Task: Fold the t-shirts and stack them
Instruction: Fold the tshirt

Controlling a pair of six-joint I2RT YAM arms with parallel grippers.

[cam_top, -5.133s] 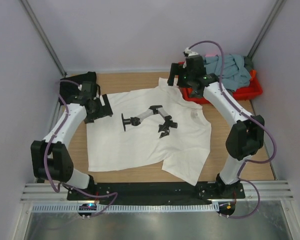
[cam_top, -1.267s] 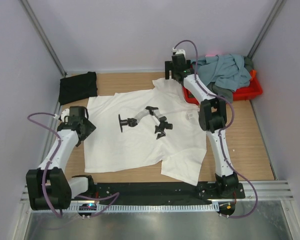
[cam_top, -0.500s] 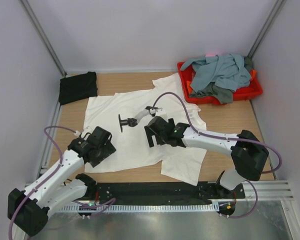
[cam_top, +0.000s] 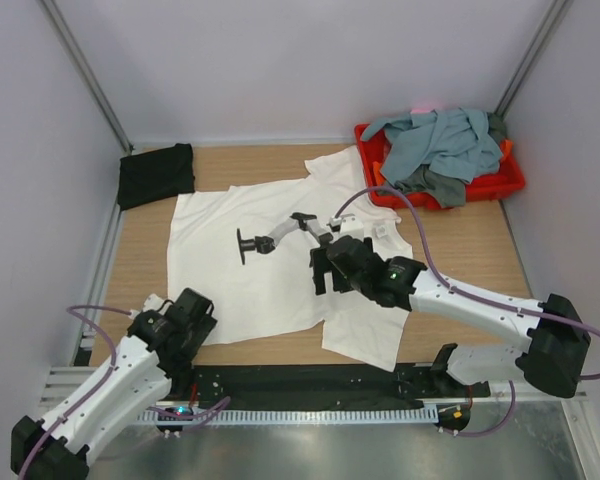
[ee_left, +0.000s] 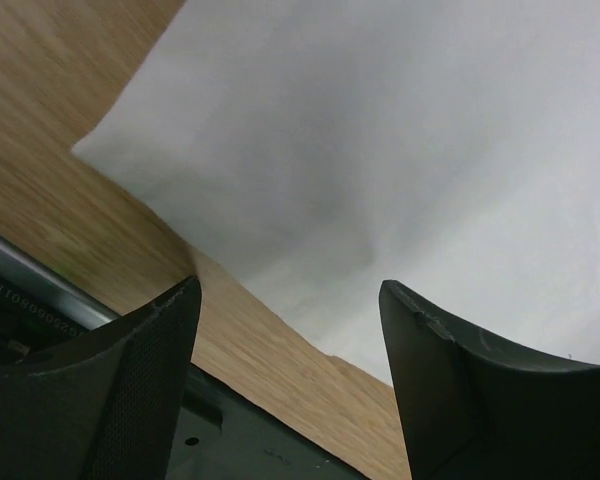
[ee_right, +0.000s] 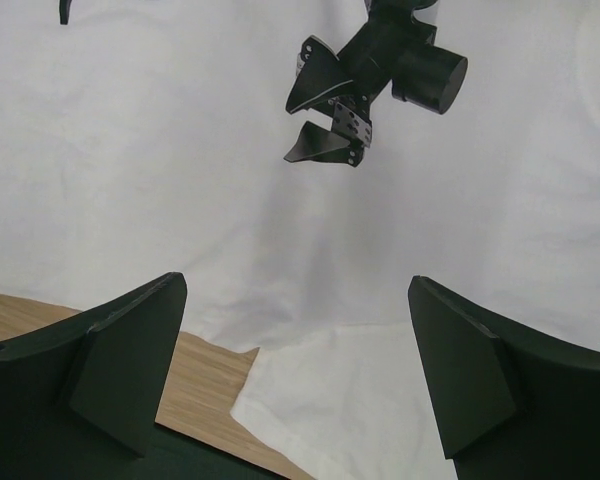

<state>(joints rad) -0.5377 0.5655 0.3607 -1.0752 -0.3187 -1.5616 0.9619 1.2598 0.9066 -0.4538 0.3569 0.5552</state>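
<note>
A white t-shirt (cam_top: 230, 280) with a printed picture lies spread flat on the wooden table, with one flap (cam_top: 365, 335) reaching toward the near edge. My left gripper (cam_top: 193, 310) hovers open at the shirt's near-left corner. In the left wrist view its hem (ee_left: 430, 130) runs between the fingers (ee_left: 160, 340), nothing held. My right gripper (cam_top: 326, 272) is open above the near middle of the white t-shirt (ee_right: 180, 150), with the hem and a bit of wood below the gripper (ee_right: 295, 285). A folded black t-shirt (cam_top: 156, 173) sits at the back left. Grey-blue and dark grey t-shirts (cam_top: 435, 145) are heaped in the tray.
A black and grey jointed robot arm is printed on the middle of the white shirt, seen ahead of the right fingers as a black clamp (ee_right: 365, 80). The red tray (cam_top: 510, 180) stands at the back right. A black base rail (ee_left: 230, 430) runs along the table's near edge.
Both arms have come from the far side to the shirt's near hem. In the last half second the left gripper drew back toward the near-left corner and the right shifted slightly right.
</note>
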